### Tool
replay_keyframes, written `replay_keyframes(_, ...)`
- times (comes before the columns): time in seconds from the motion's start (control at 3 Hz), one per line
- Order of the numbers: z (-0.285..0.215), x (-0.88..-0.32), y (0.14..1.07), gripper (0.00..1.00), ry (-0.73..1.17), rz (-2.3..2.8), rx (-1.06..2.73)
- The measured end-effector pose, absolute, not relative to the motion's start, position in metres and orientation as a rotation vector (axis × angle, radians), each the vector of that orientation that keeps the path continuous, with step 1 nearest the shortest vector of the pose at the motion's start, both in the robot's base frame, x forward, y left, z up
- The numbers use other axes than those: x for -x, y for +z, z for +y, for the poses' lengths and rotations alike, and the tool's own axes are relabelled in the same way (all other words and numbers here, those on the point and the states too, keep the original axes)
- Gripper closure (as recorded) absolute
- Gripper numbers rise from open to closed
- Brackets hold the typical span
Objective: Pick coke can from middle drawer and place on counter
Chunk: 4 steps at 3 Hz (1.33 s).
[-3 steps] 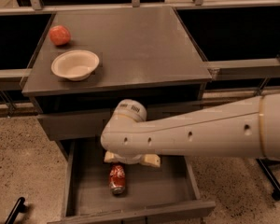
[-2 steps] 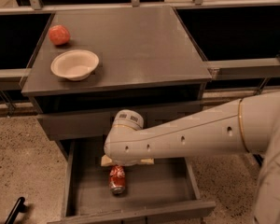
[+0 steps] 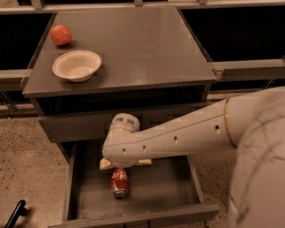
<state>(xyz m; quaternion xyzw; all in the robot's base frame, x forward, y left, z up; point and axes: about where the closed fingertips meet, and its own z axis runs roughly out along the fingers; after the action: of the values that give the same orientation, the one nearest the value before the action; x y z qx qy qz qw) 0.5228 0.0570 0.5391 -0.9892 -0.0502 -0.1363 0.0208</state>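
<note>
The coke can lies on its side in the open middle drawer, its silver end toward the front. My gripper hangs from the white arm, which reaches in from the right. It sits just above the can's far end. Its tan fingers stand apart on either side, open and holding nothing. The wrist hides the can's top. The grey counter is above the drawer.
A white bowl and a round red-orange fruit sit on the counter's left side. A closed drawer front is above the open drawer. A black object lies on the speckled floor at lower left.
The arm has swung left and lower, bringing the gripper down over the far end of the can. The can has not moved.
</note>
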Motion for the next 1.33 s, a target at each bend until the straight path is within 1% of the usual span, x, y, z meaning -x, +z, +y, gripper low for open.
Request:
replay_keyframes(0.33, 0.079, -0.535, 0.485, 0.0, -0.4, -0.317, 3.042)
replay_keyframes(0.67, 0.091, -0.537, 0.45, 0.0, -0.346, -0.385, 3.055)
replay_keyframes(1.33, 0.103, -0.531, 0.394, 0.0, -0.206, -0.4, 3.045)
